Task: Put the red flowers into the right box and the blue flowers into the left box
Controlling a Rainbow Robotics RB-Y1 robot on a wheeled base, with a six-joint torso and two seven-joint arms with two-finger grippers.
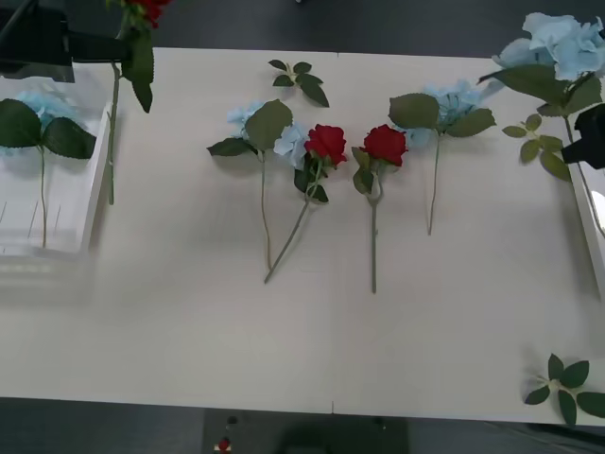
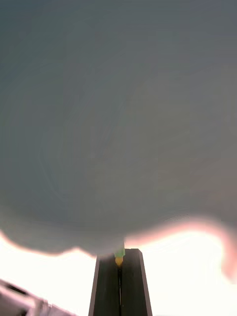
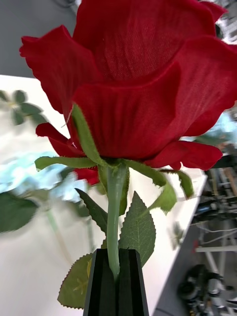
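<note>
- The red flowers (image 1: 327,142) have deep crimson blooms, thin green stems and dark green leaves.
- The rose in the left wrist view (image 3: 133,84) shows woven-textured red petals, pale green sepals and serrated, veined green leaves.
- The blue flowers (image 1: 454,99) have pale sky-blue heads and broad dark green leaves.
- The left box (image 1: 90,203) is white.
- The tabletop (image 1: 189,331) is plain cream.
- The left end effector (image 3: 117,284) is black.
- The right end effector (image 2: 119,284) is black too.
</note>
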